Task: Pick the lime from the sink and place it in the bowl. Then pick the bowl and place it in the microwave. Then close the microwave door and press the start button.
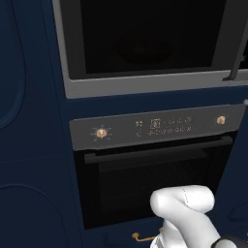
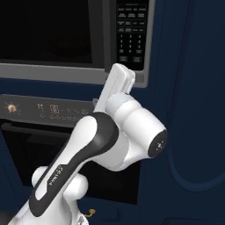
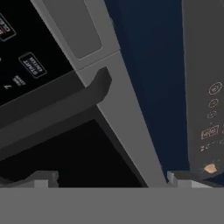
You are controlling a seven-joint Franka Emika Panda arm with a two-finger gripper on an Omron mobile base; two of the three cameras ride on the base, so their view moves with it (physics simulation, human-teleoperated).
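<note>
Two small light grey fingertips (image 3: 43, 177) of my hand (image 3: 111, 181) stood wide apart, as open as they go, and there was nothing between them. My hand was up close to the microwave (image 2: 149, 44), at its lower corner near the black button panel (image 2: 131, 30).

The microwave door (image 1: 145, 86) looked shut to me, flat with the grey frame. Behind its dark glass I thought I saw a dim reddish round shape. It could have been the bowl (image 1: 140, 51), but it was too dark to be sure. I could not tell if the lime was in it.

I thought the start button was the next thing to touch. It sat somewhere on the button panel, at the right side of the microwave. The buttons looked flat, hard and smooth. There was nothing to grab, so I guessed one fingertip should give a short, firm push. The door looked wide, stiff and a bit heavy.

There were white words and numbers on the button panel, and I could read some of them, such as START. The oven (image 1: 155, 179) below the microwave had small white signs and a gold knob (image 1: 100, 133). I could not read those signs.
</note>
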